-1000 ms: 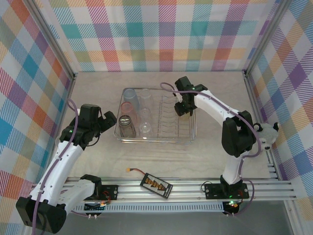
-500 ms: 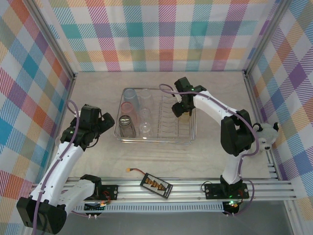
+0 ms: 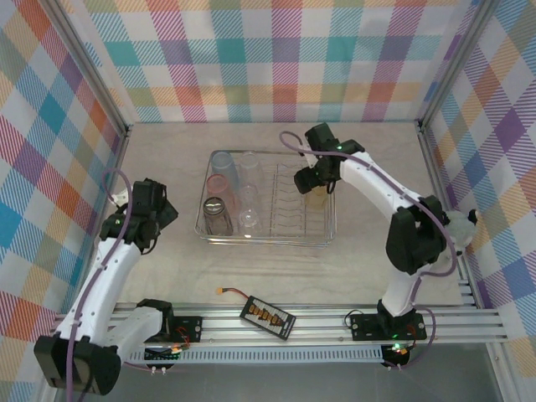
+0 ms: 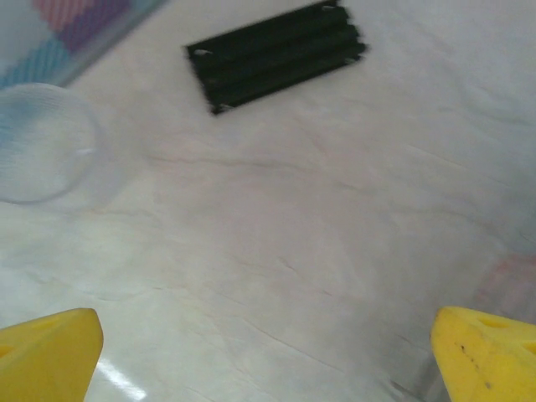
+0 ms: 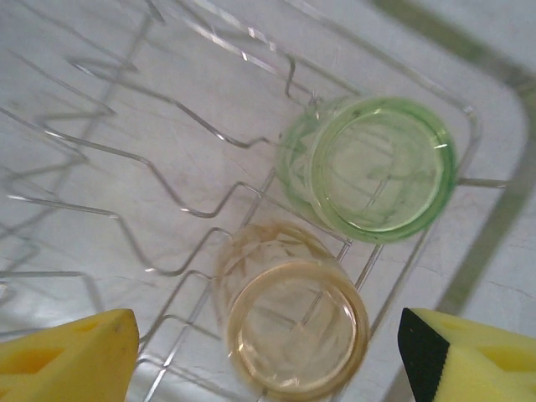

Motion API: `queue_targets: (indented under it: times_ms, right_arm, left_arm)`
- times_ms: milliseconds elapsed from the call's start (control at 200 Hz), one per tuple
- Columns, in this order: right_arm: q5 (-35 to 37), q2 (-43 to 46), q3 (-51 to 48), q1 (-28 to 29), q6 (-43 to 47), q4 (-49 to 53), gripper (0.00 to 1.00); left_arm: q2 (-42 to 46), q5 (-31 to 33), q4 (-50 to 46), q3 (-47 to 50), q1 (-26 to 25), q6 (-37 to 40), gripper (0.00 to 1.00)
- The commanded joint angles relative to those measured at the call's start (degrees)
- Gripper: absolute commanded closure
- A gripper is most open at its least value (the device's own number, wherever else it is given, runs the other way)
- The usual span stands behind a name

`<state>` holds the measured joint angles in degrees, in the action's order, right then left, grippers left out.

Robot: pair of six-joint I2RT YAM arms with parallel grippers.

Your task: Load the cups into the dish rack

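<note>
Centre of the top view: dish rack, shallow and round-cornered, thin bent wire over a clear base, zigzag plate slots through the middle. Left of it, over the pale veined table, left gripper, jaws spread wide, nothing between them. Above the rack's right end, right gripper, yellow fingers wide apart either side of the amber cup, touching neither wall; judged the letting-go of a cup set in place. Best done by rising straight up, jaws kept spread, no sideways drift: light thin plastic perched on wire, likely to tip at a nudge. Close against it in the rack's corner, a green cup, contact hard to tell. At the rack's left end, other cups in two rows: blue, pink, smoky grey, clear; all translucent, round tumblers.
</note>
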<state>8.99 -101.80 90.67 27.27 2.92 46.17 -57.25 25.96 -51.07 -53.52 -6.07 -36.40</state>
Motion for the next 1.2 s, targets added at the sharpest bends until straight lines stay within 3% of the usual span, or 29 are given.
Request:
queue_targets:
  times_ms: [0,125,295,485,655,840,985,1195]
  right_arm:
    - [-5.6,6.5,2.5,-0.7,-3.1,2.2,0.18]
    - [-8.9,10.5,2.5,-1.1,-3.2,4.5,0.18]
    - [-12.3,15.2,1.4,-1.2,-4.0,6.8,0.2]
    - [-14.5,18.3,-1.6,-1.2,-7.7,6.8,0.26]
    - [-17.7,18.8,-3.0,-1.1,-11.2,5.0,0.28]
    - [-18.4,17.7,-0.3,-1.2,-10.1,8.4,0.31]
    - [-18.1,17.9,0.1,-1.2,-8.9,10.0,0.31]
    - [-17.6,17.4,1.4,-1.2,-6.9,12.6,0.32]
  left_arm:
    - [-4.4,6.9,-5.1,-2.4,2.8,1.0,0.0]
    - [-8.2,8.0,-3.5,-2.2,6.9,2.5,0.0]
    - [-13.4,3.3,1.2,-2.0,14.3,5.6,0.0]
    - [-18.4,-0.1,5.0,-2.4,19.3,8.4,0.0]
    - [-20.9,-5.5,9.3,-0.5,24.2,7.9,0.11]
    - [-25.6,-4.4,10.3,-2.1,26.0,9.3,0.16]
    - [-27.6,-5.9,12.5,-2.9,26.7,10.4,0.28]
    - [-32.0,-4.1,12.3,-5.7,26.9,10.5,0.32]
